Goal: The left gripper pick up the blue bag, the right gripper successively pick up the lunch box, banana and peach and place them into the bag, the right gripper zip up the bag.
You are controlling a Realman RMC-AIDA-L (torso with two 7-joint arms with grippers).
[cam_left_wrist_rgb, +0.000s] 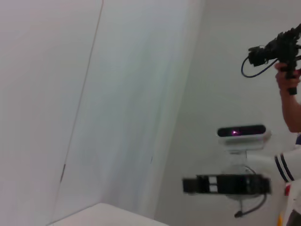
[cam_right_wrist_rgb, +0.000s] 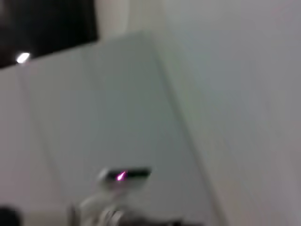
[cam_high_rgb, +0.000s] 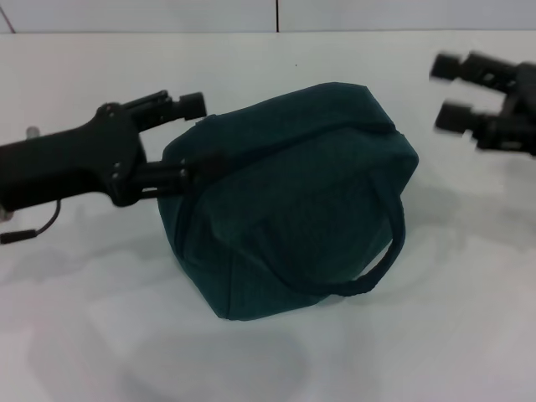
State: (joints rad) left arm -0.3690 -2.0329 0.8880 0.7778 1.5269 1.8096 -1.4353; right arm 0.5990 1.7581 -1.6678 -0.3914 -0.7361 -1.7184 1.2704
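The blue bag (cam_high_rgb: 293, 201) rests on the white table (cam_high_rgb: 469, 335) at the middle of the head view, bulging, with its dark handle (cam_high_rgb: 394, 243) looping down its right side. My left gripper (cam_high_rgb: 197, 138) reaches in from the left. Its two fingers stand apart, one above the bag's top left corner and the other against the bag's left edge. At the upper right, my right gripper (cam_high_rgb: 444, 92) hangs clear of the bag, blurred, open and holding nothing. No lunch box, banana or peach shows in any view.
The table's far edge meets a pale wall (cam_high_rgb: 251, 15). The left wrist view shows a wall, the right arm's wrist camera (cam_left_wrist_rgb: 242, 132), a black gripper (cam_left_wrist_rgb: 225, 184) below it, and a person's hand with a device (cam_left_wrist_rgb: 282, 52).
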